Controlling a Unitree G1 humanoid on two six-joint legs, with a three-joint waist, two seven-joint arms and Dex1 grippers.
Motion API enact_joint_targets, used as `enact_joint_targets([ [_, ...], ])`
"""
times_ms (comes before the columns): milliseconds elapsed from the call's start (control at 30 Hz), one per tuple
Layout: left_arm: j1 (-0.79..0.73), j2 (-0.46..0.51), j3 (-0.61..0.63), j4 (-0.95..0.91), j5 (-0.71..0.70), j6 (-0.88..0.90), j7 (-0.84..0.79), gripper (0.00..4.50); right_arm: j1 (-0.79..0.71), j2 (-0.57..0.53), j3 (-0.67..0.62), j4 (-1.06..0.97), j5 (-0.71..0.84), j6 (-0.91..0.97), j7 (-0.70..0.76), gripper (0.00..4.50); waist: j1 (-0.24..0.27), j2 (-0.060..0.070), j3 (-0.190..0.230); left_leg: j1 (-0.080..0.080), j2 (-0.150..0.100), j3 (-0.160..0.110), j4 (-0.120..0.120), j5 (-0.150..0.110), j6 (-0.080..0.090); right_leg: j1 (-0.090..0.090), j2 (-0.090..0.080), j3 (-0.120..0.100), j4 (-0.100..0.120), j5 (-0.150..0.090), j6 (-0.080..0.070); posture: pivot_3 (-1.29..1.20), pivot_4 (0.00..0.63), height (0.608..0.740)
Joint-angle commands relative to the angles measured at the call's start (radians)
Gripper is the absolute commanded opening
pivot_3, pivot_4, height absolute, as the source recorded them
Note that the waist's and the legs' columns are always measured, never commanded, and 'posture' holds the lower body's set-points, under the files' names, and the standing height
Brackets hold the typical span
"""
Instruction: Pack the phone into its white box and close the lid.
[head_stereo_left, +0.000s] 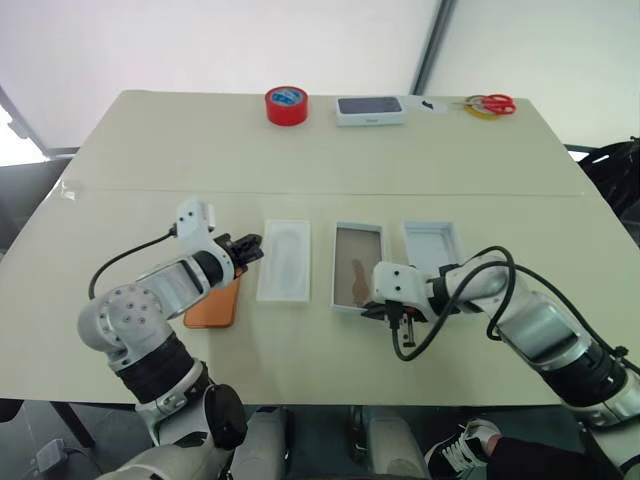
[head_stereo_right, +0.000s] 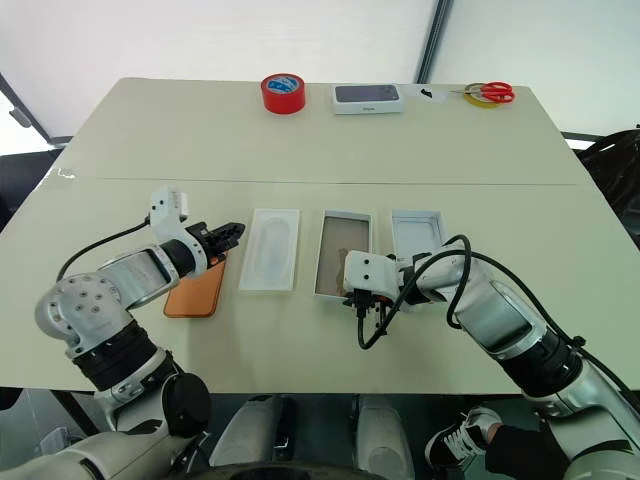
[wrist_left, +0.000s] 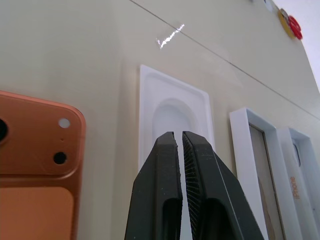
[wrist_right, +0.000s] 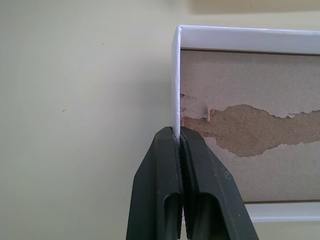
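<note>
The orange phone (head_stereo_left: 213, 306) lies back up on the table, beside and below my left arm. My left gripper (head_stereo_left: 248, 247) hovers shut and empty between the phone and a flat white insert (head_stereo_left: 284, 260); the left wrist view shows its closed tips (wrist_left: 179, 136) over the insert's near end, with the phone's camera corner (wrist_left: 35, 150) alongside. The white box (head_stereo_left: 358, 236), with a torn brownish floor, sits at the centre. My right gripper (wrist_right: 178, 132) is shut on the thin near rim of the box (wrist_right: 176, 75). The lid (head_stereo_left: 432, 243) lies open side up just right of the box.
At the far edge of the table stand a red tape roll (head_stereo_left: 286, 105), a dark-screened device on a white base (head_stereo_left: 370, 109) and red-handled scissors (head_stereo_left: 490, 104). A seam runs across the table between them and the box parts.
</note>
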Motion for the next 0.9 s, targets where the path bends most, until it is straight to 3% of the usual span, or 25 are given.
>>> enact_joint_targets([
  [33,-0.003,-0.016,-0.054,0.012,0.008,0.009,0.003,0.80,0.006,-0.002,0.013,-0.014,-0.026,-0.035,-0.001,0.00,0.000,0.000,0.000,0.000,0.000,0.000,0.000,0.000,0.000,0.000,0.000,0.000,0.000,0.000,0.000,0.00,0.150,0.738],
  [100,-0.011,-0.016,-0.072,0.025,0.025,0.009,0.014,1.57,0.007,0.006,0.018,-0.005,-0.032,-0.035,-0.006,0.00,0.000,0.000,0.000,0.000,0.000,0.000,0.000,0.000,0.000,0.000,0.000,0.000,0.000,0.000,0.000,0.00,0.150,0.738],
  [233,-0.003,0.021,-0.160,0.047,0.081,-0.001,0.026,3.62,0.008,0.018,0.021,-0.008,-0.029,-0.028,-0.005,0.00,0.000,0.000,0.000,0.000,0.000,0.000,0.000,0.000,0.000,0.000,0.000,0.000,0.000,0.000,0.000,0.00,0.150,0.738],
  [500,-0.012,0.030,-0.242,0.075,0.148,-0.035,0.023,3.62,0.010,0.033,0.027,-0.009,-0.034,-0.018,0.000,0.00,0.000,0.000,0.000,0.000,0.000,0.000,0.000,0.000,0.000,0.000,0.000,0.000,0.000,0.000,0.000,0.00,0.150,0.738],
  [800,-0.032,-0.009,-0.180,0.097,0.177,-0.020,0.010,3.62,0.014,0.041,0.027,-0.008,-0.041,-0.010,-0.006,0.00,0.000,0.000,0.000,0.000,0.000,0.000,0.000,0.000,0.000,0.000,0.000,0.000,0.000,0.000,0.000,0.00,0.150,0.738],
  [900,-0.038,-0.018,-0.144,0.100,0.186,-0.003,0.006,2.73,0.013,0.044,0.028,-0.007,-0.043,-0.008,-0.008,0.00,-0.001,0.000,0.000,0.000,0.000,0.000,0.000,0.000,0.000,0.000,0.000,0.000,0.000,0.000,0.000,0.00,0.150,0.738],
])
